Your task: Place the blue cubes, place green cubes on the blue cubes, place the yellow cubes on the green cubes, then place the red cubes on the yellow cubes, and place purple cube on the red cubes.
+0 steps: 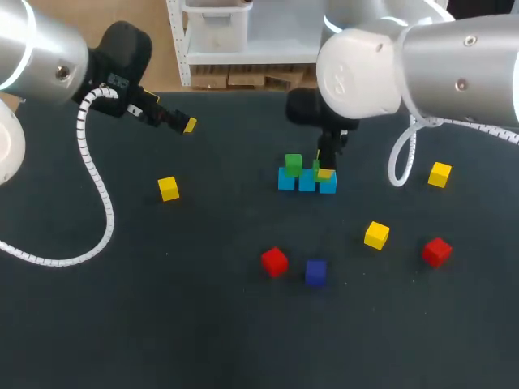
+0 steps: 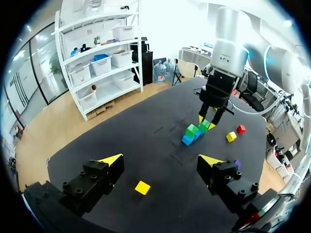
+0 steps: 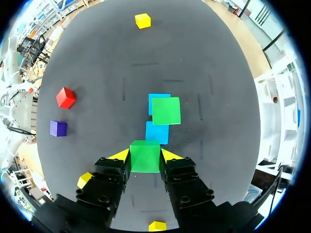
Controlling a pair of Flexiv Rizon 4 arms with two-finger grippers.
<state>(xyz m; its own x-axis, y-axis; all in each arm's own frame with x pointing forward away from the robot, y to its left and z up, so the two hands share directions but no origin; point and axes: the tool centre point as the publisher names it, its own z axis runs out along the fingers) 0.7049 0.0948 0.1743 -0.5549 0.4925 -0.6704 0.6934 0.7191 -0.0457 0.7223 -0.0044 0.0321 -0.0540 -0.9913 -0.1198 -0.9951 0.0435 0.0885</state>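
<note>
1. Between the yellow tips of the right gripper, clamped from two sides: the held green cube.
2. Hangs over the join between the middle and right-end cubes of the blue row, three blue cubes side by side near the table's middle. Whether resting on those two cubes or just above them, cannot tell: end cube hidden beneath it in the right wrist view.
3. On the row's opposite, left end: the second green cube, seated flat across the left and middle blue cubes. Middle blue cube partly covered on top.
4. Toward the head view's lower edge from the row, on the dark table: the front red cube with the purple cube just beside it on the right, not touching.
5. Further right: the front yellow cube, then the right red cube near it. Well off to the right of the row: the far yellow cube.
6. Well left of the row, alone: the left yellow cube.
7. Above that left side of the table: the left gripper, fingers spread wide, nothing between them, with the left yellow cube on the table below the gap, untouched.
</note>
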